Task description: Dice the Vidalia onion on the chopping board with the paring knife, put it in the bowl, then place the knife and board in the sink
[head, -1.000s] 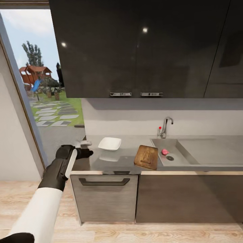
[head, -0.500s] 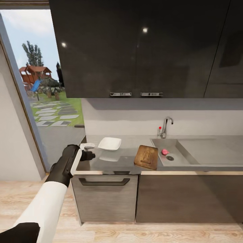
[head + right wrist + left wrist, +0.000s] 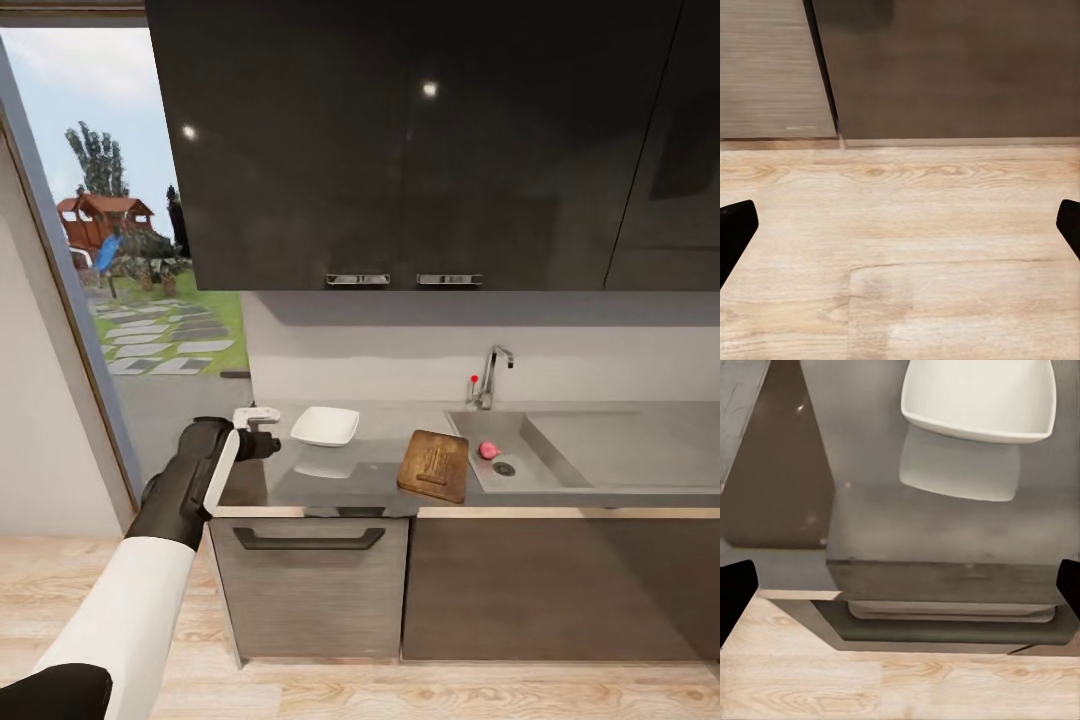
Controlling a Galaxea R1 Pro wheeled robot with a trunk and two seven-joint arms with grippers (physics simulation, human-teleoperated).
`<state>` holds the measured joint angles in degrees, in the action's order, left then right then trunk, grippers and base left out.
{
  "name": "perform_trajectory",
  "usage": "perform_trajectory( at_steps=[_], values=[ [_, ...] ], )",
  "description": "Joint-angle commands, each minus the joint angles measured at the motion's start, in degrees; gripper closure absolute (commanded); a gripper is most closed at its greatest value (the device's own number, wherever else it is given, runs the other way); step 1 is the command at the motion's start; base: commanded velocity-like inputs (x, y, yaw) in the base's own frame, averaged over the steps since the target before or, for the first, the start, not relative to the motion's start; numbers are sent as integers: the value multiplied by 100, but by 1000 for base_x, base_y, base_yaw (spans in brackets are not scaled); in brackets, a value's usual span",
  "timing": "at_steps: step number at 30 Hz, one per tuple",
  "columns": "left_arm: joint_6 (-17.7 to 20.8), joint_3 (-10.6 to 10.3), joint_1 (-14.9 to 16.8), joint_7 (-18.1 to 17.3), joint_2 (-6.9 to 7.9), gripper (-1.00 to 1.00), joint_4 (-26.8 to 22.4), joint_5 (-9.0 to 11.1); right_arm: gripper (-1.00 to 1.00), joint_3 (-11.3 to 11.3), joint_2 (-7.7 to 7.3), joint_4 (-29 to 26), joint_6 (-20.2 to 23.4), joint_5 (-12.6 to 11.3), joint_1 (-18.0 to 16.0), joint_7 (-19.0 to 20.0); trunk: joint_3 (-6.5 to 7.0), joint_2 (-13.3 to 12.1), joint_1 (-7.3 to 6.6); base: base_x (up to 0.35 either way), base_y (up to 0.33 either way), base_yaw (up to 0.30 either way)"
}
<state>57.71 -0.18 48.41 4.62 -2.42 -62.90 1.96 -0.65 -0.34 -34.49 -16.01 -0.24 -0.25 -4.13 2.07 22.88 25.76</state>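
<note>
Left arm raised at the worktop's left end, onion in the sink.

Lowest in the head view is the plank floor [image 3: 400,690]; the right pincer [image 3: 900,225] hangs above it with its fingertips wide apart, holding nothing. At lower left the left pincer [image 3: 262,430] sits at the left end of the worktop [image 3: 350,480], and the left wrist view shows its fingertips spread wide and empty, over the worktop edge near the bowl [image 3: 979,397]. Just right of it in the head view stands the white bowl [image 3: 325,425]. Right of center the board [image 3: 434,465] lies near the front edge, beside the sink [image 3: 515,430]. The pink onion [image 3: 488,450] rests in the basin by the drain. The tap [image 3: 492,375] stands behind.
</note>
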Motion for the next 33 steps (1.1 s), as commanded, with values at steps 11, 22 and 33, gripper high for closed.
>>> perform_trajectory(
  at_steps=[11,22,33],
  values=[
    [21,-61,2,39,10,-100,13,26,-100,-12,4,301,-16,-5,-1,-18,-3,4,2,137,0,0],
    [21,-55,2,39,47,-100,21,32,-100,-3,18,2675,-1105,-26,-1,-18,-3,4,2,315,0,0],
    [17,-72,2,39,56,-100,24,31,-100,18,55,3331,-968,-53,12,237,-3,4,2,312,0,0]
  ],
)
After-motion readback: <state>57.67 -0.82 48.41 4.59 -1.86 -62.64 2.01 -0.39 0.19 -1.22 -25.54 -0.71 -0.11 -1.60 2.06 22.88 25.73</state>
